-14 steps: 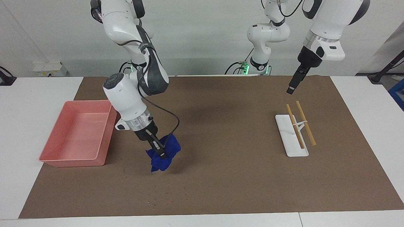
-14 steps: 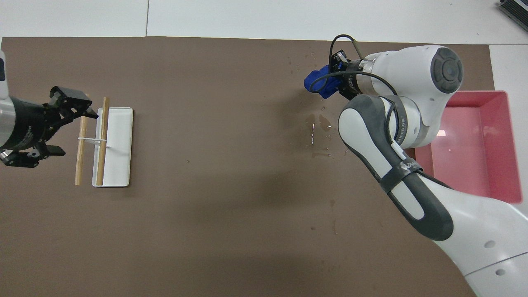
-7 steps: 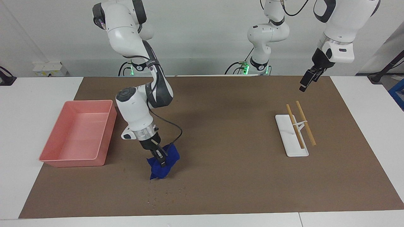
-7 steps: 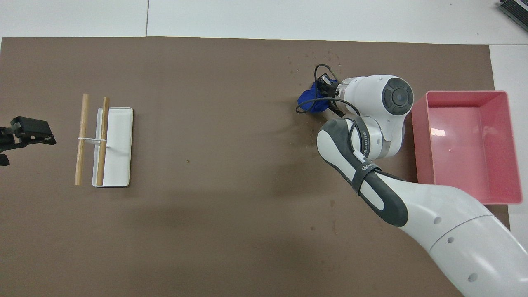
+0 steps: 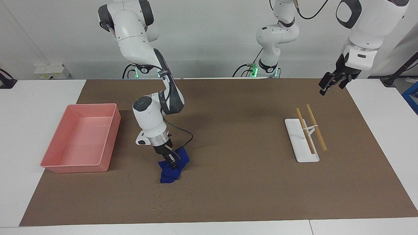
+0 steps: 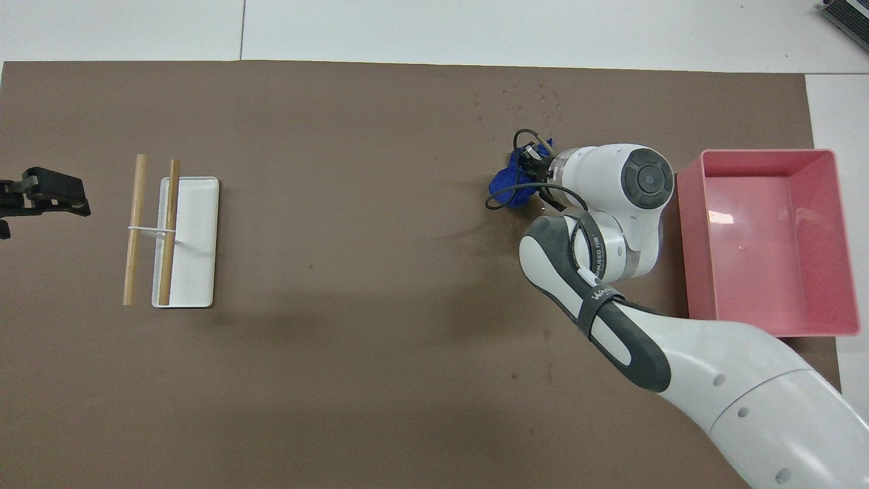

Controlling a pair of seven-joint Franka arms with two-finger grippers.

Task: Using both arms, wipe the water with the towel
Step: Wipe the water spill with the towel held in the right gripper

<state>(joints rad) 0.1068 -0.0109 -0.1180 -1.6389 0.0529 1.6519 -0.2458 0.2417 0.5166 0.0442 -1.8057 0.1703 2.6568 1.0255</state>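
Observation:
The deep-blue towel (image 5: pixel 172 169) (image 6: pixel 508 182) is a lumpy bundle whose lower end rests on the brown mat (image 5: pixel 228 182), beside the pink tray. My right gripper (image 5: pixel 172 160) (image 6: pixel 536 163) points down into it from above, shut on the towel. The right arm's wrist stands nearly upright over it. The water is hidden: no darker blotch shows around the towel and arm. My left gripper (image 5: pixel 331 85) (image 6: pixel 42 195) hangs open and holds nothing, in the air over the mat's edge at the left arm's end of the table.
A pink tray (image 5: pixel 52 163) (image 6: pixel 842 244) sits at the right arm's end. A white rest (image 5: pixel 302 156) (image 6: pixel 197 272) with two wooden sticks (image 5: pixel 316 127) (image 6: pixel 134 231) lies toward the left arm's end. Tiny pale specks (image 5: pixel 169 198) (image 6: pixel 533 95) dot the mat farther out than the towel.
The right gripper has lowered the towel onto the mat, and its wrist has turned more upright. The left gripper has drawn back from over the sticks toward its end of the table.

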